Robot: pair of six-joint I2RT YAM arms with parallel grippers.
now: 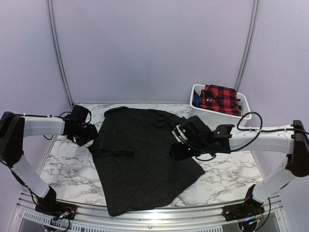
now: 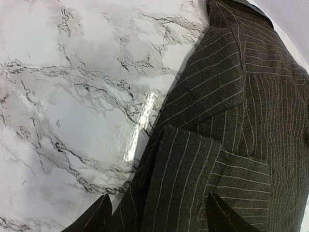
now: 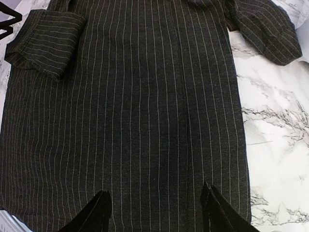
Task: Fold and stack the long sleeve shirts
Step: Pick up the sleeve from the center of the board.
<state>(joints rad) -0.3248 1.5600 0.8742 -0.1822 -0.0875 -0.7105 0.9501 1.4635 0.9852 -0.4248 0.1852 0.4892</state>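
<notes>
A black pinstriped long sleeve shirt [image 1: 145,159] lies spread flat on the marble table, collar at the back, one sleeve folded across its left side [image 1: 112,145]. My left gripper [image 1: 86,135] is open and empty at the shirt's left edge, above the folded sleeve [image 2: 193,179]. My right gripper [image 1: 179,151] is open and empty, hovering over the shirt's right side; its wrist view shows the shirt body [image 3: 145,121] under the fingers. A red-and-black plaid shirt [image 1: 221,98] lies folded in the white bin.
A white bin [image 1: 212,117] stands at the back right of the marble table [image 1: 63,164]. Purple walls enclose the back and sides. A metal rail runs along the table's near edge [image 1: 145,218].
</notes>
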